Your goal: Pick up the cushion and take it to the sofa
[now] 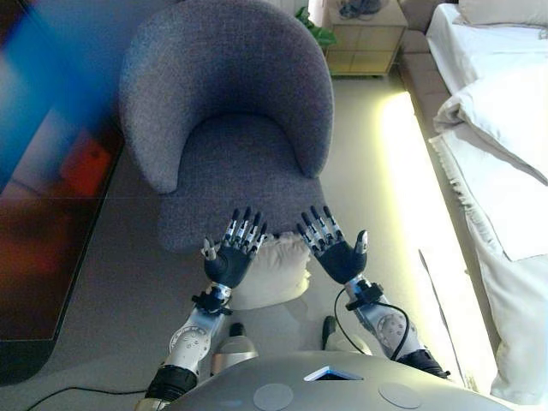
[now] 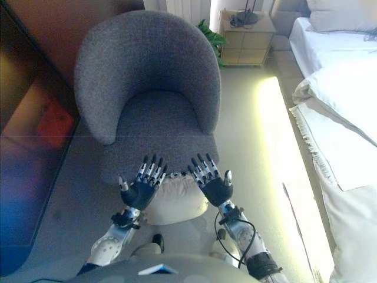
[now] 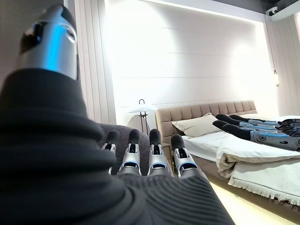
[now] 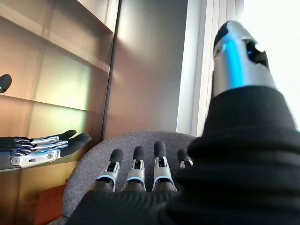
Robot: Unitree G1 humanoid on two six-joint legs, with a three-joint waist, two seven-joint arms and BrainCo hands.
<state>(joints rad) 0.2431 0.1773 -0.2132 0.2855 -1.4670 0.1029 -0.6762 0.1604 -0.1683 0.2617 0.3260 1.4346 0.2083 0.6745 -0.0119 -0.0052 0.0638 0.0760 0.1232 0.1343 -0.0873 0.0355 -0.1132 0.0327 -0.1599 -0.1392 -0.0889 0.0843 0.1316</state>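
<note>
A cream cushion (image 1: 272,272) lies on the floor against the front of the grey armchair (image 1: 231,128), which stands in for the sofa. My left hand (image 1: 233,254) and right hand (image 1: 336,250) hover above the cushion's two sides, palms up, fingers straight and spread. Neither hand touches the cushion. Both are open with nothing in them. In the right eye view the cushion (image 2: 177,200) shows between the left hand (image 2: 141,187) and the right hand (image 2: 213,183). The wrist views show straight fingers (image 3: 152,157) and fingers (image 4: 136,171) with the chair back beyond.
A bed with white bedding (image 1: 505,145) runs along the right side, with a lit strip of floor (image 1: 402,171) beside it. A wooden nightstand (image 1: 364,34) and a green plant (image 1: 315,30) stand behind the chair. A dark glossy cabinet (image 1: 43,188) lines the left.
</note>
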